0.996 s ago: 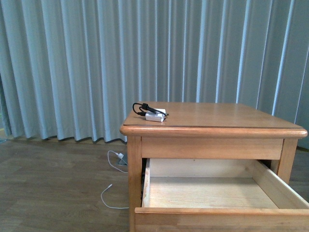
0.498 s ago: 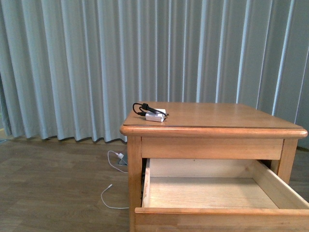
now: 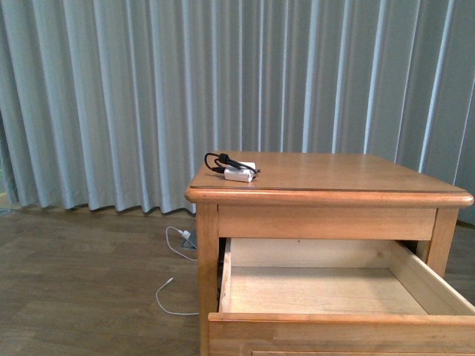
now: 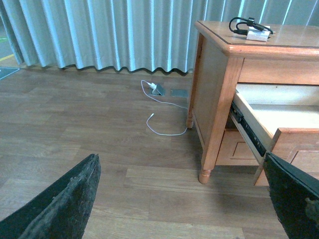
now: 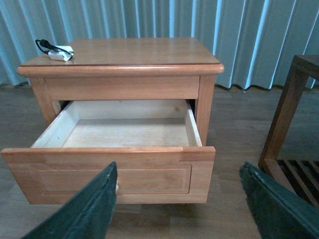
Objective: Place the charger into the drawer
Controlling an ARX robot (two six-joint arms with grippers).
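Well, the charger (image 3: 236, 171) lies atop the nightstand (image 3: 334, 174) — drawer (image 3: 341, 318) below pulled out. My left fingers (image 4: 65, 199) and right fingers (image 5: 94, 209) spread wide.

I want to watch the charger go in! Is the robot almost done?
Not yet. Done: the drawer is pulled open, with nothing showing inside. In hand: nothing; the left gripper and right gripper are both open and empty. To do: pick the charger up off the nightstand top and put it in the drawer.
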